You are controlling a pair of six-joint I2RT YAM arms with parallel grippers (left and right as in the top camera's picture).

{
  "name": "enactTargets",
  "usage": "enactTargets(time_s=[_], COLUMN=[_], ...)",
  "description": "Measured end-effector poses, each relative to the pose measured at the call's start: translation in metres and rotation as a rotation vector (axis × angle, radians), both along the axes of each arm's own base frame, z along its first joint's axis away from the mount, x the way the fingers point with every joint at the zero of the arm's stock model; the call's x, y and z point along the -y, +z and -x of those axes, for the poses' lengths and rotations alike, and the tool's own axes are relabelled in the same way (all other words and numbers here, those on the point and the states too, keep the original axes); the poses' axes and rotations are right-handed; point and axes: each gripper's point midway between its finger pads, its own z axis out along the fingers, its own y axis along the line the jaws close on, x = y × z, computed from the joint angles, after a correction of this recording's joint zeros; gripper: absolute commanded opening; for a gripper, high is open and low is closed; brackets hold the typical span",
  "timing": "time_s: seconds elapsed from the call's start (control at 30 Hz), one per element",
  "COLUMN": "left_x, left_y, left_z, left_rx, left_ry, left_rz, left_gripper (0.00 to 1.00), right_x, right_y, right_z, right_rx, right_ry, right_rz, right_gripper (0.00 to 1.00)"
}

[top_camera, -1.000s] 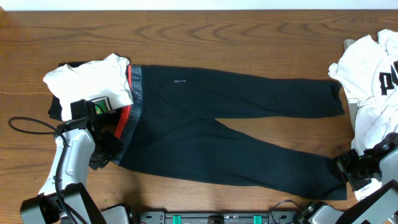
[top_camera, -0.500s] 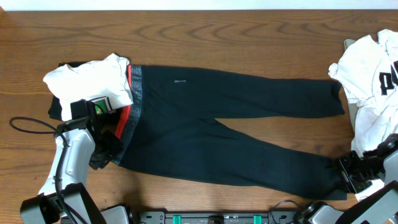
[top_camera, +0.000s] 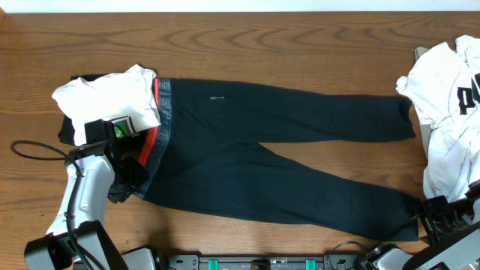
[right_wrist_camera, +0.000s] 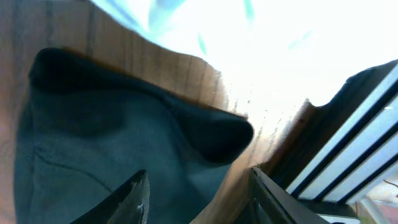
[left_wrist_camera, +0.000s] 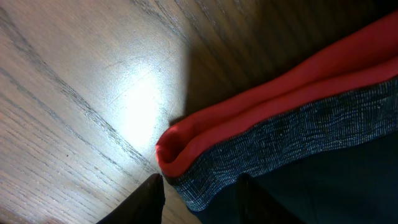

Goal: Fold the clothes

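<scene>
The clothes are long black pants spread flat across the table, legs pointing right. Their grey waistband with a red-orange edge is at the left. My left gripper sits at the waistband's near corner. In the left wrist view its jaws stand a little apart on either side of that grey and red corner, and a slit of table shows beside the left finger. My right gripper is open just right of the near leg's cuff. The cuff lies loose below its spread fingers.
A white T-shirt with a green logo lies beside the waistband's far end at the left. A white T-shirt with black lettering is heaped at the right edge. A black cable loops by the left arm. A rail runs along the front edge.
My right gripper has opened, let go of the near leg's cuff and drawn back toward the lower right. The left gripper's jaws have eased apart at the waistband corner.
</scene>
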Motion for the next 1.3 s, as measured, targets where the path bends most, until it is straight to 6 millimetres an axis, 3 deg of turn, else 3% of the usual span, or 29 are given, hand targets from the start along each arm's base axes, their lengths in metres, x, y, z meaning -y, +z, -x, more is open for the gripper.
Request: enactTargets(time_s=[0.23, 0.53, 0.57, 0.83, 1.07, 1.3], left_x=[0.0, -0.001, -0.001, -0.002, -0.002, -0.002], left_y=[0.0, 0.0, 0.0, 0.0, 0.0, 0.0], left_z=[-0.001, -0.004, -0.004, -0.005, -0.005, -0.005], left_rx=[0.003, 0.018, 0.018, 0.022, 0.023, 0.022], left_ry=[0.0, 0.0, 0.0, -0.003, -0.003, -0.003], left_rz=[-0.001, -0.005, -0.006, -0.007, -0.007, -0.007], left_gripper=[0.41, 0.42, 0.46, 0.49, 0.5, 0.5], right_x=[0.006, 0.001, 0.001, 0.002, 0.001, 0.001], right_y=[-0.002, -0.009, -0.009, -0.01, -0.01, -0.012], right_z=[0.004, 0.012, 0.012, 0.012, 0.012, 0.013], right_rx=[-0.026, -0.054, -0.053, -0.057, -0.057, -0.056], right_ry=[-0.011, -0.019, -0.019, -0.023, -0.024, -0.025], right_rz=[0.037, 0.034, 0.035, 0.038, 0.038, 0.038], right_gripper=[0.51, 0.36, 0.36, 0.43, 0.36, 0.36])
